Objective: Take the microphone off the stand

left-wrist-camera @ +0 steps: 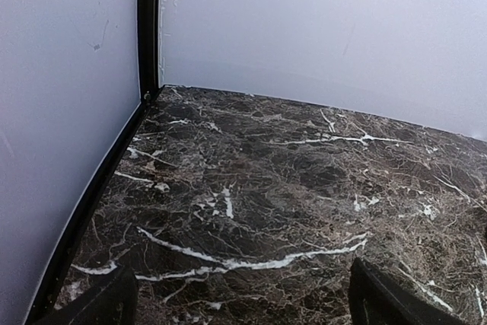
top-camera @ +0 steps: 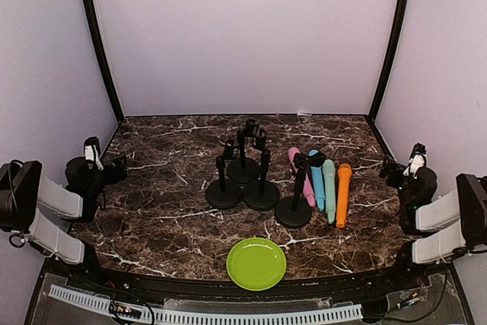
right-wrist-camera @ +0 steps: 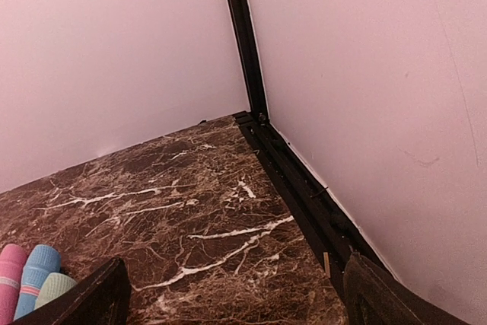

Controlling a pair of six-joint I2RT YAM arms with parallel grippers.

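Observation:
Several black stands (top-camera: pixel 261 188) cluster mid-table with empty clips. The rightmost stand (top-camera: pixel 294 205) is beside a row of microphones lying on the marble: pink (top-camera: pixel 298 169), blue (top-camera: pixel 317 182), teal (top-camera: pixel 329 188) and orange (top-camera: pixel 342 194). That stand's clip overlaps the pink microphone; I cannot tell whether it holds it. In the right wrist view the pink (right-wrist-camera: pixel 9 279), blue (right-wrist-camera: pixel 34 273) and teal (right-wrist-camera: pixel 53 288) heads show at the lower left. My left gripper (top-camera: pixel 116 165) (left-wrist-camera: pixel 243 302) is open at the left wall, over bare marble. My right gripper (top-camera: pixel 389 170) (right-wrist-camera: pixel 236 298) is open near the right wall.
A lime green plate (top-camera: pixel 256 263) lies near the front edge, in front of the stands. Lilac walls with black corner posts (top-camera: pixel 99 43) close in the marble table (top-camera: pixel 167 150) on three sides. A black rail (right-wrist-camera: pixel 304 188) runs along the right wall.

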